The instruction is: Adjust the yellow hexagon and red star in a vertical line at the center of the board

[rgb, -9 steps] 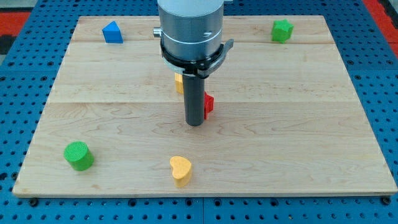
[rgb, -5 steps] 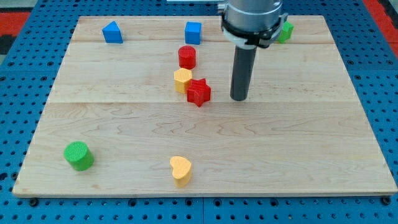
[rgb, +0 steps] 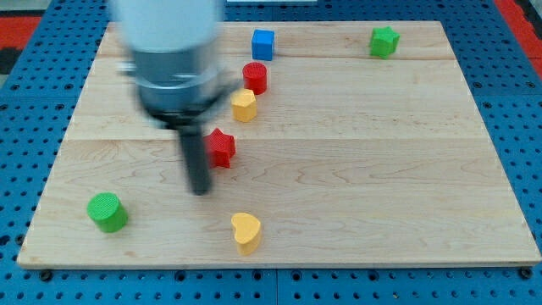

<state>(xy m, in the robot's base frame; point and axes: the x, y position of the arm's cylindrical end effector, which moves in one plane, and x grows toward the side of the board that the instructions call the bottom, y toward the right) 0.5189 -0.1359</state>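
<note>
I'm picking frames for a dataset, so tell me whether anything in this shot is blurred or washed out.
In the camera view, the arm's grey body and dark rod are smeared by motion blur, so my tip is soft-edged, just left of the red star block. The yellow hexagon block, the other blocks and the wooden board stay sharp, evenly lit, with no strong glare.

No text, label, brand, number or sign can be read anywhere here.

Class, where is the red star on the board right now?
The red star lies left of the board's centre, below and left of the yellow hexagon, with my tip just below-left of it.
</note>
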